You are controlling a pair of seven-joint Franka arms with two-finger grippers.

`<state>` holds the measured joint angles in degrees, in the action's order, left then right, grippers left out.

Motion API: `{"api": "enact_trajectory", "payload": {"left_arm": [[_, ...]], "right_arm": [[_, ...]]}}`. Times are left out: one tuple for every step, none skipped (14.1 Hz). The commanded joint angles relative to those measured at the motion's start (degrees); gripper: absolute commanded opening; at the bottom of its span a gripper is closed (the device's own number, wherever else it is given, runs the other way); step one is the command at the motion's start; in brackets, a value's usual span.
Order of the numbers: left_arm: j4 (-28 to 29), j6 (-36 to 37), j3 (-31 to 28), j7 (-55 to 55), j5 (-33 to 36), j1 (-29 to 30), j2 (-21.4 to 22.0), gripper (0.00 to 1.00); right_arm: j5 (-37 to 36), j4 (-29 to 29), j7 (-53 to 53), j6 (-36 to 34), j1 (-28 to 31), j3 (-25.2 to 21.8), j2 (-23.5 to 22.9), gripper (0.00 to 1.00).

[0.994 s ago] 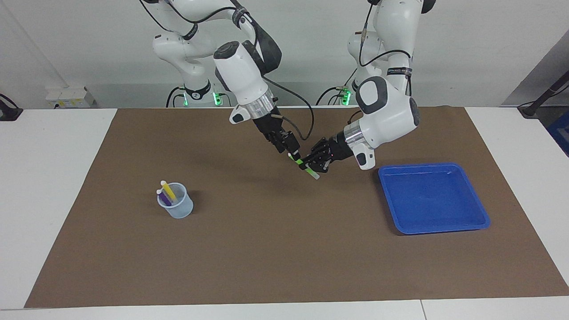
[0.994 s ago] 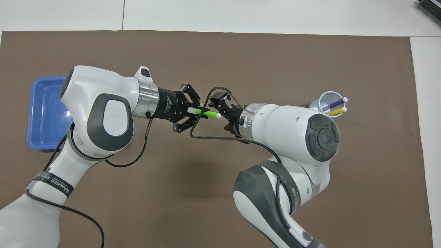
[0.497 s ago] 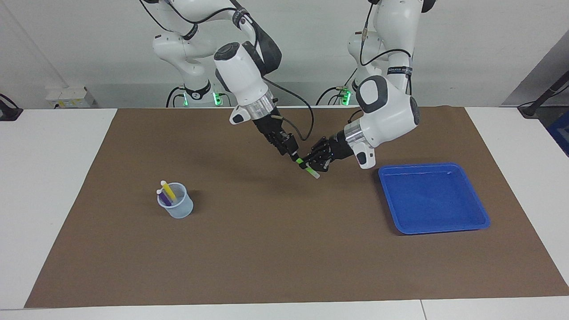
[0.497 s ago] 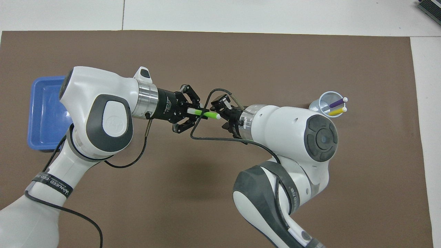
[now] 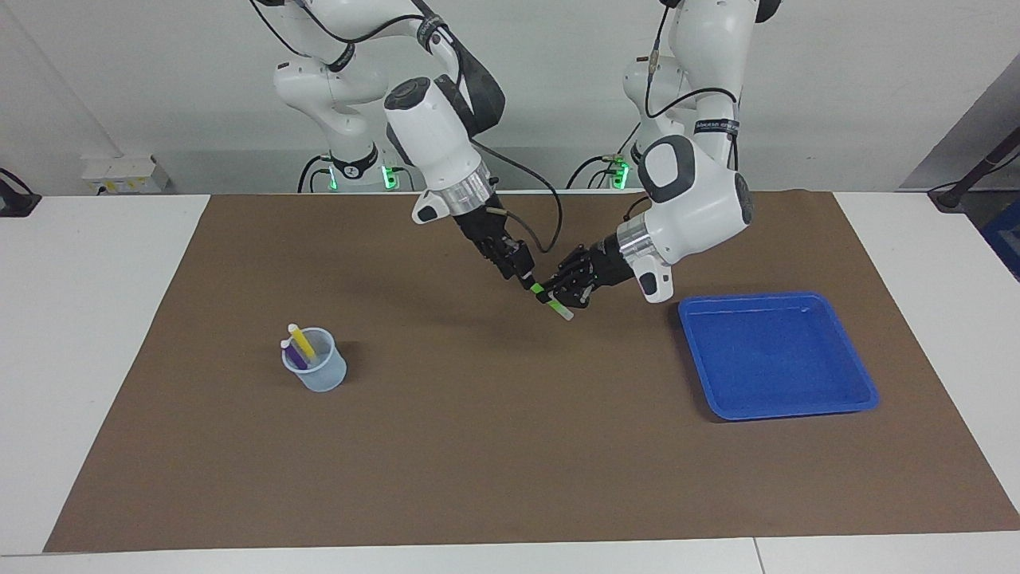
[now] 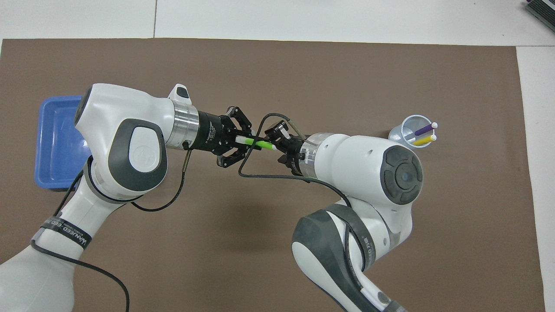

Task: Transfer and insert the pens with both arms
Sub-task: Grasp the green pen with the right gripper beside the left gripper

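the left gripper [image 5: 562, 290] is clamped on the green pen [image 5: 550, 300], held in the air over the middle of the brown mat [image 5: 510, 446] on the bench. the right gripper [image 5: 526, 279] sits at the pen's other end; whether it has closed on it can't be told. lettering on the left arm's strap is too small to read. the purple pen [image 5: 294, 355] and yellow pen [image 5: 301, 341] stand half hidden in the clear cup [image 5: 315, 371]. the blue tray [image 5: 777, 355] is partly covered by the left arm from overhead.

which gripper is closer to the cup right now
Right. The right gripper is over the mat's middle, on the cup's side of the green pen; the left gripper holds that pen nearer the tray.
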<state>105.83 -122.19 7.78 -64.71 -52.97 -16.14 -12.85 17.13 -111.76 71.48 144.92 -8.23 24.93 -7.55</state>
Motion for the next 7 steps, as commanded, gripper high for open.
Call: {"api": "enact_trajectory", "payload": {"left_arm": [[1.8,0.4,-0.4,0.5,-1.3,0.0,1.8,0.00],[1.7,0.3,-0.4,0.5,-1.3,0.0,1.8,0.00],[1.7,0.3,-0.4,0.5,-1.3,0.0,1.8,0.00],[1.7,0.4,-0.4,0.5,-1.3,0.0,1.8,0.00],[1.7,0.5,-0.4,0.5,-1.3,0.1,1.8,0.00],[1.7,0.4,-0.4,0.5,-1.3,0.1,1.8,0.00],[1.7,0.4,-0.4,0.5,-1.3,0.1,1.8,0.00]], "right_arm": [[1.1,-0.5,-1.0,1.4,0.1,0.3,0.0,0.58],[1.1,-0.5,-1.0,1.4,0.1,0.3,0.0,0.55],[1.1,-0.5,-0.9,1.4,0.1,0.3,-0.1,0.54],[1.1,-0.5,-0.9,1.5,0.0,0.3,-0.1,0.52],[1.1,-0.5,-0.9,2.3,0.0,0.3,-0.1,0.50],[1.1,-0.5,-0.9,2.6,-0.1,0.4,-0.1,0.48],[1.1,-0.5,-0.8,2.6,-0.1,0.4,-0.1,0.47]]}}
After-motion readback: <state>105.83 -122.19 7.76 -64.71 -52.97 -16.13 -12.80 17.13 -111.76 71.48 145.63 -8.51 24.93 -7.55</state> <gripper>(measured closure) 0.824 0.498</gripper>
